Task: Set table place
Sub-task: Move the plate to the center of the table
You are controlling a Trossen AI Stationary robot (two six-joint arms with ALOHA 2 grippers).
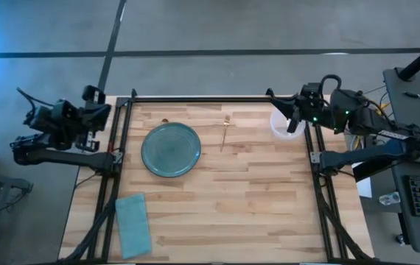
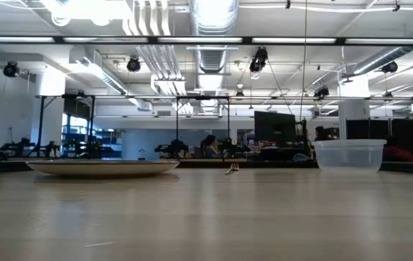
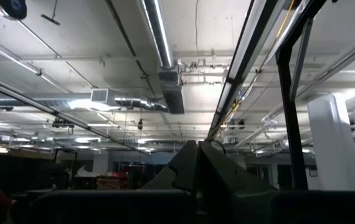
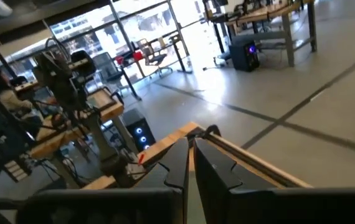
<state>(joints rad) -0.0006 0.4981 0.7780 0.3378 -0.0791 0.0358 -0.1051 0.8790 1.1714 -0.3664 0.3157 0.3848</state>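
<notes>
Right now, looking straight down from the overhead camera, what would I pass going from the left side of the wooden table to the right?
Left gripper off the table's left edge → blue-green cloth → round teal plate → small fork → clear plastic container → right gripper, by the container at the table's right edge.

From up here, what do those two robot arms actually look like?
Both are dark, jointed metal arms. The left arm is black with loose black cables. The right arm has a looping black cable, small green lights and a bluish lower link. Each ends in two dark, angular fingers.
</notes>
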